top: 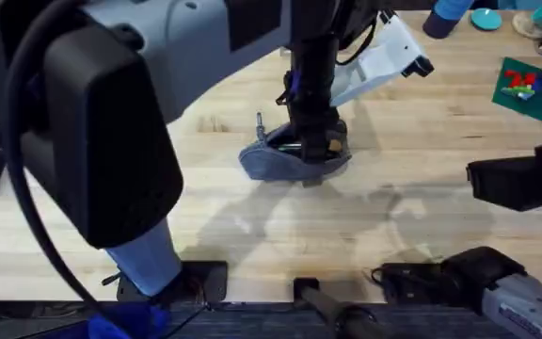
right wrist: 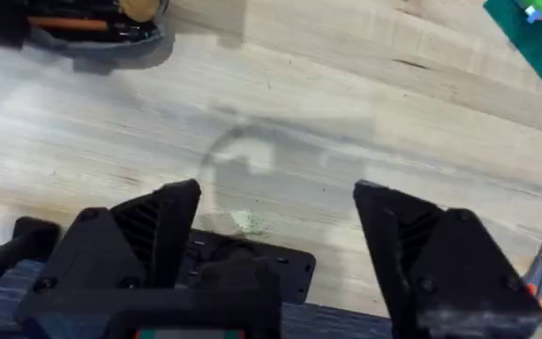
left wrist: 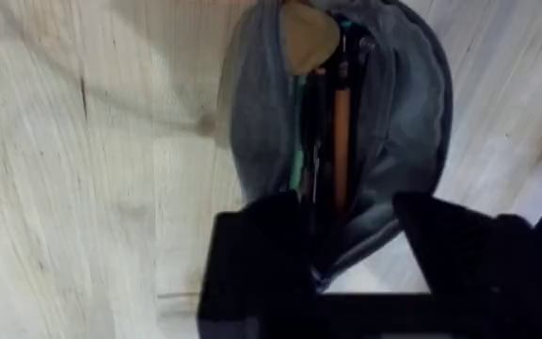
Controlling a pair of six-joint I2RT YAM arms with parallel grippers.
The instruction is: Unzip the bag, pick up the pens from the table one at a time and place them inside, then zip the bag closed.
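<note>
Gaping bag shows pens; no legible writing

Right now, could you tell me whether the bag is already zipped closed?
No, in the left wrist view the bag gapes open along its length, with pens visible lying inside it.

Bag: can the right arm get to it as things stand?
Probably not cleanly. The left pincer sits right over the open bag, its arm standing above the pouch. The right pincer hangs open over bare table, off to the side; the tabletop between looks free, but the left arm blocks the top.
</note>
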